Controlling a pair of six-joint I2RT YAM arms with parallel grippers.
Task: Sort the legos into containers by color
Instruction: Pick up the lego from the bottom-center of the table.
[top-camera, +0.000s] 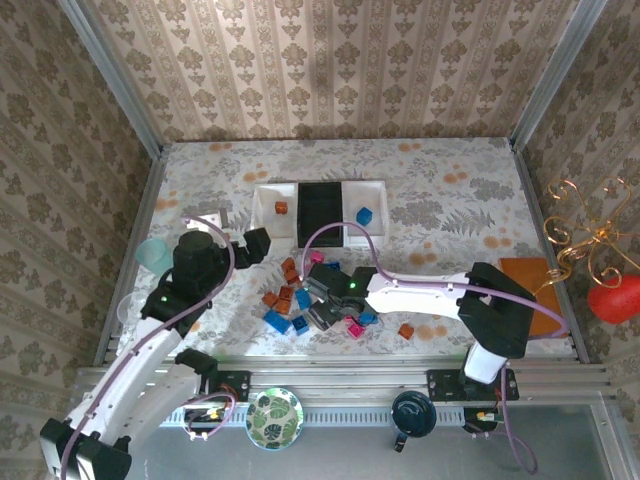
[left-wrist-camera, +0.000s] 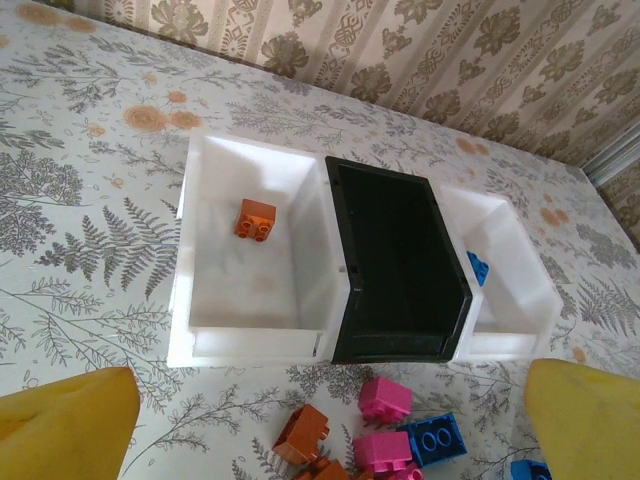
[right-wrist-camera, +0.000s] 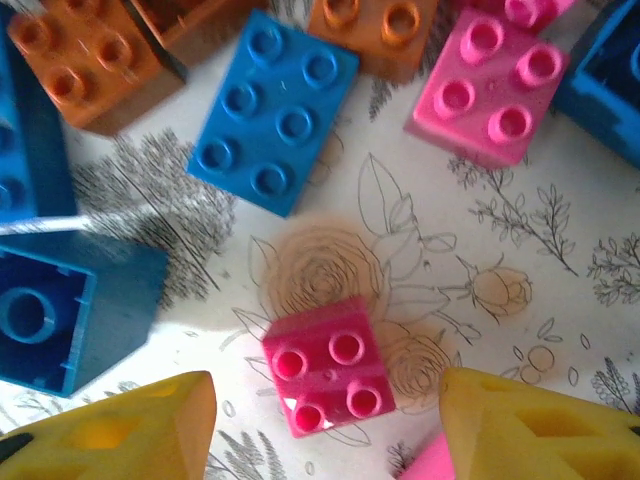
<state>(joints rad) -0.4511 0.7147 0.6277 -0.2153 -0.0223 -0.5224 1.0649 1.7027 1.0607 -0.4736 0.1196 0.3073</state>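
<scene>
**A:** Why is the right end effector (right-wrist-camera: 328, 412) set so low over the desk (right-wrist-camera: 420, 270)?

**B:** It's lined up on one pink brick (right-wrist-camera: 328, 365). That brick lies studs-up on the near side of the black tray (top-camera: 320, 212), at the edge of the loose bricks (top-camera: 300, 300). The yellow pads (right-wrist-camera: 120, 430) stand either side of it with a gap at each flank, so the jaws are parted and nothing is gripped yet. The brick sits a little clear of its neighbours, which I think is why it was picked: the pads have room to come down.

**A:** And the left end effector (left-wrist-camera: 330, 412)?

**B:** Its jaws are spread wide and hold nothing. It hangs on the near side of the black tray, looking down into the row of containers. I'd say it's free for another pick.

**A:** How are the colours laid out?

**B:** One orange brick (left-wrist-camera: 256, 219) rests in the white tray (left-wrist-camera: 215, 295) joined to the black tray's left side. A blue brick (left-wrist-camera: 476, 268) sits in the white tray (left-wrist-camera: 515, 300) on its right side. The black tray is bare, so pink most likely belongs there.

**A:** Much left?

**B:** Most of it, I'd judge, because the heap near the black tray is large.
</scene>
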